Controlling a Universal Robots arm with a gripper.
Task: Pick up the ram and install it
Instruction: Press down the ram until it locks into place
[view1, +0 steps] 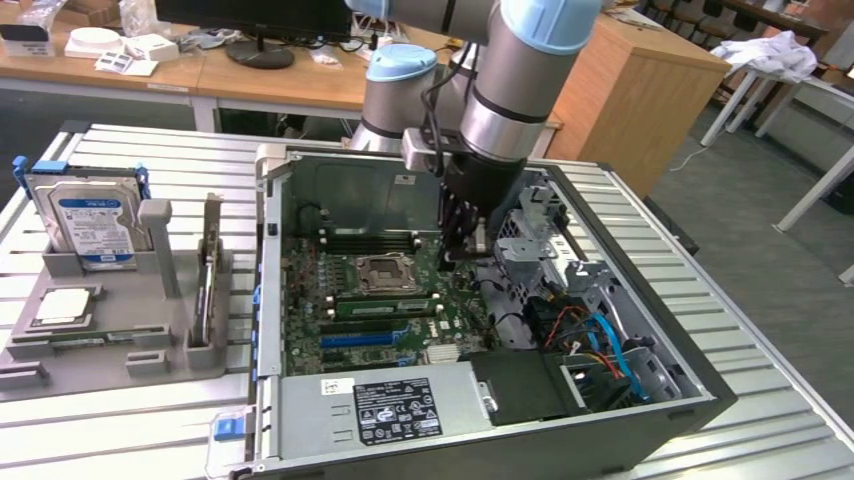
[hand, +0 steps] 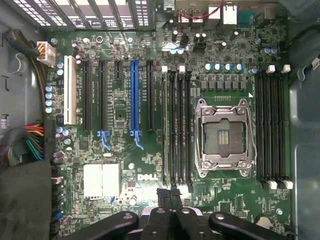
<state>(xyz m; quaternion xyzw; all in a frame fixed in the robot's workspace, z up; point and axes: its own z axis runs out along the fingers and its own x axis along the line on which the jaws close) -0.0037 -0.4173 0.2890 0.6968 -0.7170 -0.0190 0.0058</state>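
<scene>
Apparently late in install step: ram (view1: 380, 306) looks seated in slot just beside socket (view1: 384, 273), inside case (view1: 271, 300). Gripper (view1: 474, 250) hangs over board near socket, jaws pressed together, pinching nothing. Judgement: any further push calls for closed fingertips square on stick's top edge, with even pressure until latches catch.

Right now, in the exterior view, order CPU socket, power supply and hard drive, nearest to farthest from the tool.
1. CPU socket, beside the tool.
2. Power supply, at the case edge.
3. Hard drive, outside the case, exterior view's left.
</scene>
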